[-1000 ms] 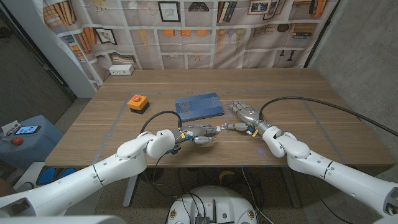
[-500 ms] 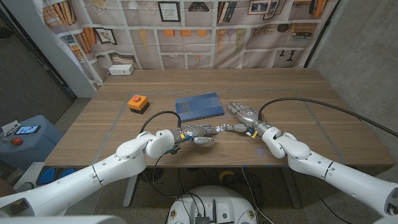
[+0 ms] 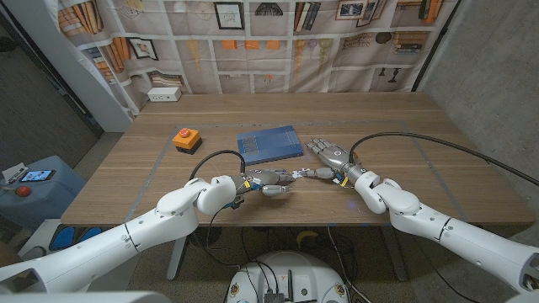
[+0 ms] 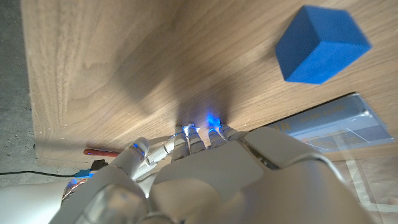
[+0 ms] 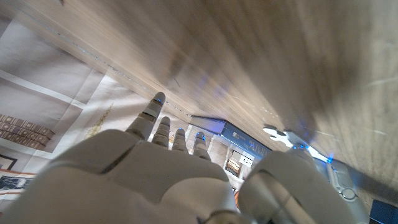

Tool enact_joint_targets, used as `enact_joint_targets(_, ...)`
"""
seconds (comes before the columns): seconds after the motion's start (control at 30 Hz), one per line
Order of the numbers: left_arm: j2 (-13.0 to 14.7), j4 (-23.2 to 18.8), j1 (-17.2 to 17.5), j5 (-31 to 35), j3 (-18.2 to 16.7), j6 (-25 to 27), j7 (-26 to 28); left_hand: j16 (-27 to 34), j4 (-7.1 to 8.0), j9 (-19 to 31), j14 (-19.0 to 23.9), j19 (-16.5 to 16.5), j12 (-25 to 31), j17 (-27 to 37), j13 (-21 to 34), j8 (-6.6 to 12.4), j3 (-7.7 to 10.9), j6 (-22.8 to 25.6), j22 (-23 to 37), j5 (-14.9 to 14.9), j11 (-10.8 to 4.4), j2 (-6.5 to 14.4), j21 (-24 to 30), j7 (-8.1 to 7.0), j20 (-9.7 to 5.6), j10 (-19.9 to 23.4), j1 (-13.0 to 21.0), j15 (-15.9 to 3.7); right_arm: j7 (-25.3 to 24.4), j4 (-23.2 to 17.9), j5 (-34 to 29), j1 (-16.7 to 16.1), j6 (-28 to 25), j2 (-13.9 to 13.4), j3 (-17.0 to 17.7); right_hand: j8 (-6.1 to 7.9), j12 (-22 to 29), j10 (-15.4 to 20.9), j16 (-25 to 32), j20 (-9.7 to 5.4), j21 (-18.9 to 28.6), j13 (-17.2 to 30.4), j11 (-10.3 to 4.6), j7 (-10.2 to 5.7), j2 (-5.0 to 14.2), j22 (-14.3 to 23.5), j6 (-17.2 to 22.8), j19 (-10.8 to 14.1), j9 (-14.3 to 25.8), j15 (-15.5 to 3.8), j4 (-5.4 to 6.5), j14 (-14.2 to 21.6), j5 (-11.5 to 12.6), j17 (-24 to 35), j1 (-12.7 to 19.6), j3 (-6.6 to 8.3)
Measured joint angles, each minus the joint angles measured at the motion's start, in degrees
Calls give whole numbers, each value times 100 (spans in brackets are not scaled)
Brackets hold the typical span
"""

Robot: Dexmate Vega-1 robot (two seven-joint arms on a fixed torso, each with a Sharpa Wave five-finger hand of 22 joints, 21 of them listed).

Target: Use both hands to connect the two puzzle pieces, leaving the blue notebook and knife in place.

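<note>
The left hand (image 3: 268, 180) and the right hand (image 3: 330, 160) are meeting fingertip to fingertip near the counter's (image 3: 404, 151) front edge, likely to push the small pale puzzle pieces (image 3: 296, 173) together. I cannot tell what, if anything, each hand is gripping. The blue notebook (image 3: 269, 144) is lying just behind them.

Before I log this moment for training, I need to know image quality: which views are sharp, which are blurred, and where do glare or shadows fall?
Head view: sharp and evenly lit, the blue notebook is crisp. Left wrist view: the left hand up close is soft, its dark shadow falls on the wooden table, with blue light points at the fingers. Right wrist view: the wood is streaked with blur and the right hand is out of focus.
</note>
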Motion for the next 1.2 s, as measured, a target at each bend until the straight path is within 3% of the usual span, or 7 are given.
enact_joint_targets(1.2,-16,33,-22,-4,-8,-43,-68,0,-1,-2,0,0,0,0,0,10,-1,3,1,0,-13,0,0,3,0,13,0,0,103,197,-10,133,15,125,-88,0,0,-1,0,0,0,0,1,1,0,0,0,0,0,1,24,-1,57,-1,-1,-73)
